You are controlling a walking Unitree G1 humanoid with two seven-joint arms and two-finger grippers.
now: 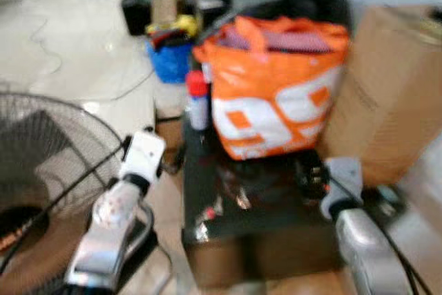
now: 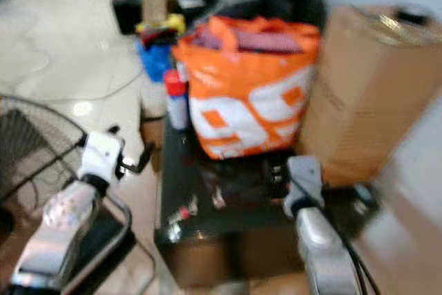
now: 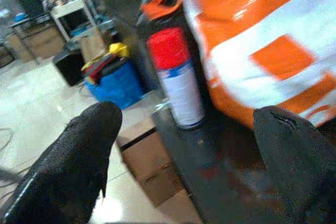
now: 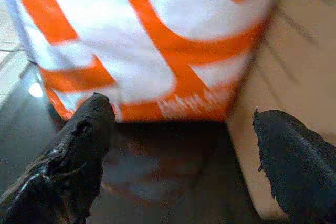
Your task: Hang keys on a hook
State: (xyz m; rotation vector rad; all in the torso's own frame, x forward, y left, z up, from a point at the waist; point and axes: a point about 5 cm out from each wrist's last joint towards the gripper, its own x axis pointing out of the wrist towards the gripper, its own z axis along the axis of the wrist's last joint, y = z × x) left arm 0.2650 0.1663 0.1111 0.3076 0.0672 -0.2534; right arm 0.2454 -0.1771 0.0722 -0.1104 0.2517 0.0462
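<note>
I stand over a low dark desk point(image 1: 262, 240) with an orange bag point(image 1: 276, 88) on it, which I take as my landmark. Both arms are raised toward the desk, I judge so the wrist cameras can search its top. My left gripper point(image 3: 184, 166) is spread wide and empty, off the bag's left side, looking past a spray can point(image 3: 176, 77) with a red cap that stands touching or just beside the bag. My right gripper point(image 4: 178, 150) is also spread wide with nothing between its fingers, aimed at the bag's lower right corner, where the bag meets a cardboard box point(image 1: 394, 88).

The keys are hard to make out. Small glinting bits point(image 1: 238, 198) lie on the desk in front of the bag, and some may be the keys, but motion blur keeps me from saying so. I see no hook. A fan point(image 1: 48, 170) stands well left of the bag, a blue bin point(image 1: 169, 60) behind its left. The bag's contents are mostly hidden by its rim.
</note>
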